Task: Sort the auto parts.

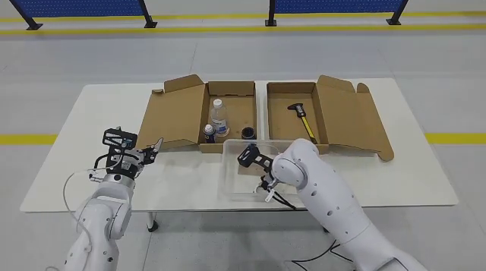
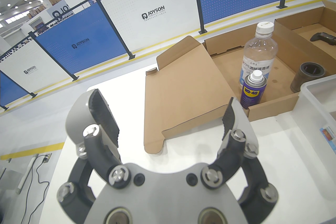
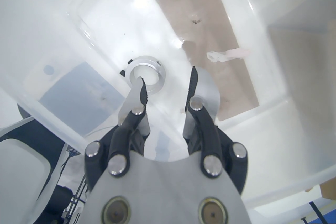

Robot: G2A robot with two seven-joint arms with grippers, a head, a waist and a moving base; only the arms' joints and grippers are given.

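1. The left gripper [image 2: 165,101] hangs over the bare white table [image 1: 61,172] near its front left. Its jaws are spread wide and hold nothing. The metal fingers carry black toothed pads. There is open tabletop around it, and the nearest edge is the folded-out flap of the box beside it.
2. The left cardboard box [image 1: 231,89] is brown and corrugated, with low walls. In it a clear bottle [image 1: 219,113] with a white cap stands upright, with a blue spray can [image 1: 209,131] just beside it. A short, dark, hollow cylinder [image 1: 248,132] stands near the front wall.
3. The clear plastic bin [image 1: 228,168] has smooth, glossy walls and sits just in front of both boxes.
4. The right gripper [image 3: 168,75] is down inside the bin, with its jaws partly apart and nothing between them. One fingertip lies over the hole of a shiny metal ring [image 3: 160,71], which is flat on the bin floor. I cannot tell whether they touch.
5. The right cardboard box [image 1: 292,86] holds a hammer [image 1: 305,123] with a yellow handle. Its lid lies open to the right, with bare table beyond it.
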